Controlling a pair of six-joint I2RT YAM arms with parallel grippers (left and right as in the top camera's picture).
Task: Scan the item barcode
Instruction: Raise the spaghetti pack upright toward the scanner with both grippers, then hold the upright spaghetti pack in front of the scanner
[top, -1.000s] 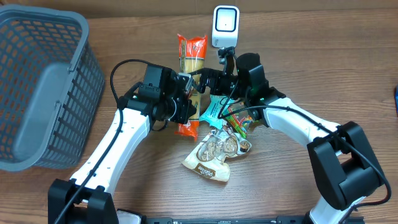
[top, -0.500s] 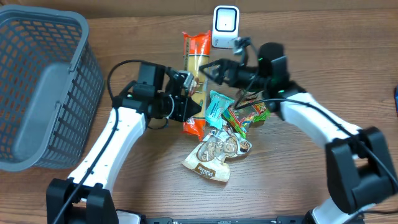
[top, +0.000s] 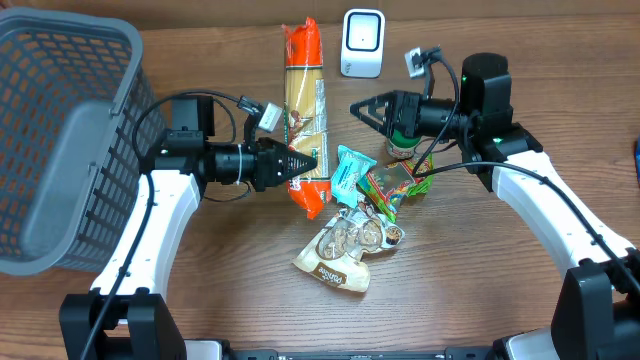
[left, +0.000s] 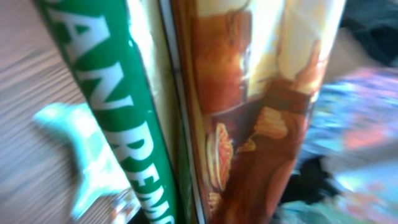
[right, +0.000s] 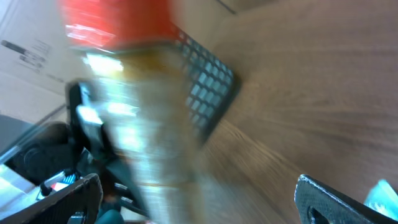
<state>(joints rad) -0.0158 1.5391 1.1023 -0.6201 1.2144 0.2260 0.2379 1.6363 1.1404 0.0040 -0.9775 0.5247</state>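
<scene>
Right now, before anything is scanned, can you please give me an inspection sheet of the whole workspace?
Surface: wooden table, no spill seen.
Job's things: pasta packet in the left grip, apart from the white scanner.
Clutter: snack packets piled mid-table; grey basket at left.
Grippers: left gripper shut on the packet; right gripper open, empty.
Cables: black cables loop along both arms.
Surroundings: blue object at right edge, unclear.

The brown wooden tabletop (top: 440, 300) carries a grey plastic mesh basket (top: 130, 130) at left, a white boxy scanner (top: 361, 40) far centre, and heaped snack packets (top: 340, 255) mid-table.
</scene>
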